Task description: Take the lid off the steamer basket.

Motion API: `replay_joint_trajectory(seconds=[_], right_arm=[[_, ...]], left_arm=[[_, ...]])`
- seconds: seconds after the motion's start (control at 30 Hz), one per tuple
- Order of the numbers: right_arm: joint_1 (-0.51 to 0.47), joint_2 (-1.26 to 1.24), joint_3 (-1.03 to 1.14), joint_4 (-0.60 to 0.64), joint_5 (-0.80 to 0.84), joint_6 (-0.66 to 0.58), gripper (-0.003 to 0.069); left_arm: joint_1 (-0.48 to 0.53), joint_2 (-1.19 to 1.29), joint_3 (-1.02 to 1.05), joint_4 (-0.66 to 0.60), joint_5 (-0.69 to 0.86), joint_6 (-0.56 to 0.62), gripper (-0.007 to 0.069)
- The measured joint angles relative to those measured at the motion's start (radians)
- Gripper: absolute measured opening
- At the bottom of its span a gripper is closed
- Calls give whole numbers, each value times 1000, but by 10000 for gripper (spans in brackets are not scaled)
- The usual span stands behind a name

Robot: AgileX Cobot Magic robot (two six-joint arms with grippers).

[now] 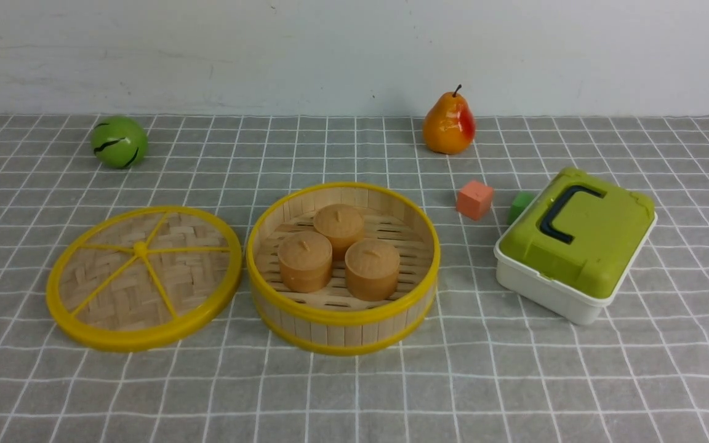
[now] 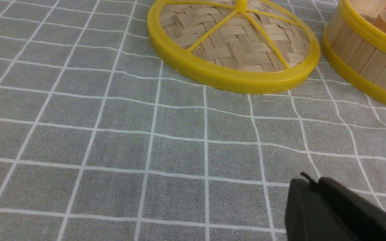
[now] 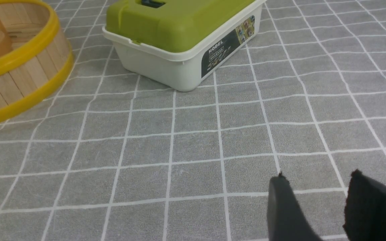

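We find the flat round lid of woven pale bamboo with yellow plastic rim, spokes and centre knob (image 1: 140, 249) lying at the left of the front frame, face up on the grey, white-lined counter (image 1: 354, 394). Just beside it, at the centre of that frame, stands the round steamer basket of pale bamboo slats with yellow rims (image 1: 343, 332), uncovered, with three small tan lidded pots (image 1: 373, 269) on its slatted floor. In our judgement the lid is off and the task is met; what is left is to finish clear of the work. At the lower right of the left wrist frame, the dark left hand (image 2: 308, 179) shows its fingertips close together, a narrow stance, with nothing between them. At the lower right of the right wrist frame, the dark right hand (image 3: 317, 174) stands with its fingers apart and nothing held. We advise that both hands be kept back from the lid's rim and the basket's wall, and that the lid be left flat. Should it need shifting, we would take it by the knob, squarely and lightly, and raise it level before any sideways travel, since a low sweep could knock the basket and upset the pots. We see no call for the right hand here.
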Motion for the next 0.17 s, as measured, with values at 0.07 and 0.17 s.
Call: replay_joint_trajectory(seconds=[0.07, 0.17], right_arm=[[0, 0, 0, 0, 0, 0, 241], [0, 0, 0, 0, 0, 0, 241]], left_arm=[[0, 0, 0, 0, 0, 0, 36], [0, 0, 0, 0, 0, 0, 39]])
